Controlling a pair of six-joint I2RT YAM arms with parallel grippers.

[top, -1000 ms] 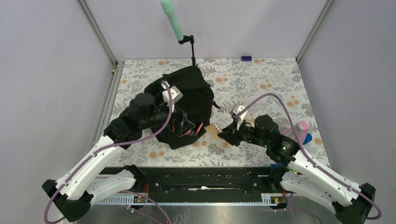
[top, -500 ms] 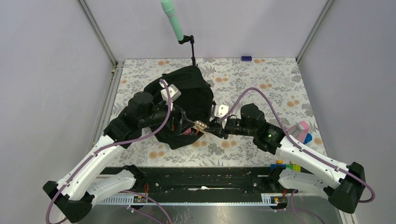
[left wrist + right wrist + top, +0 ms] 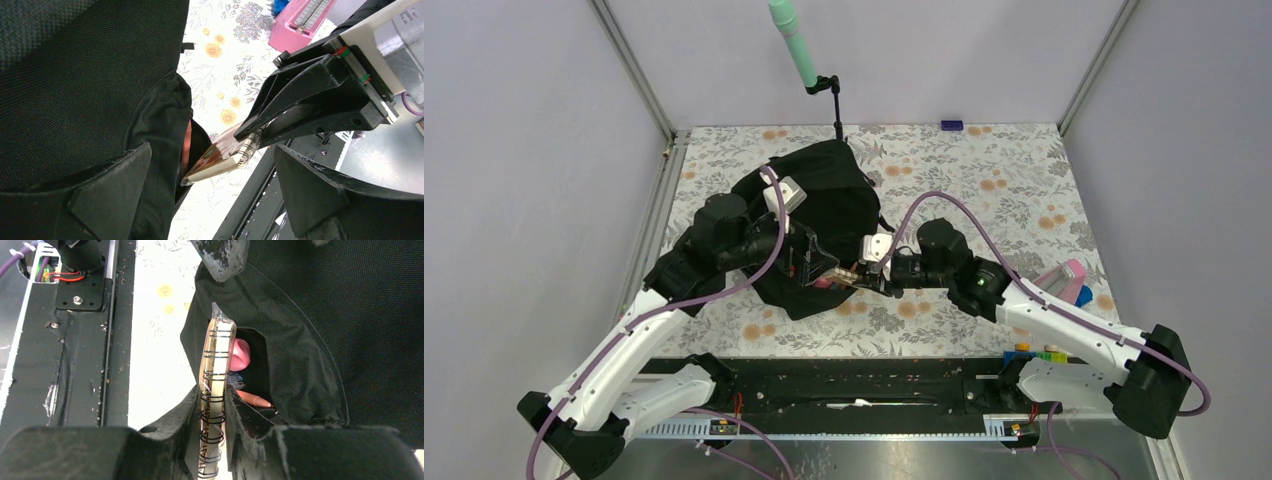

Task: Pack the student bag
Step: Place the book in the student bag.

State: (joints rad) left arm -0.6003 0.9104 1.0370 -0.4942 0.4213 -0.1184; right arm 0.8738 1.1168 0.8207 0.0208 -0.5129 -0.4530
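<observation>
The student bag (image 3: 834, 195), a big black backpack, lies left of the middle; it also fills the left wrist view (image 3: 75, 85) and the right wrist view (image 3: 320, 315). My right gripper (image 3: 871, 276) is shut on a spiral-bound notebook (image 3: 215, 360) held on edge. The notebook's front corner (image 3: 220, 156) sits at the mouth of the bag's open pocket. A pink thing (image 3: 241, 352) and a pen (image 3: 252, 400) lie inside the pocket. My left gripper (image 3: 817, 262) is open, one finger (image 3: 110, 195) against the pocket's edge, the notebook beyond its fingertips.
A pink box (image 3: 1067, 275) and a blue thing (image 3: 1084, 296) lie at the right edge. A small blue item (image 3: 951, 125) sits at the back. A green microphone (image 3: 792, 42) on a stand rises behind the bag. The black base rail (image 3: 854, 380) runs along the front.
My right gripper has moved a little left with the notebook, at the mouth of the bag's pocket. The left gripper has stayed at the pocket.
</observation>
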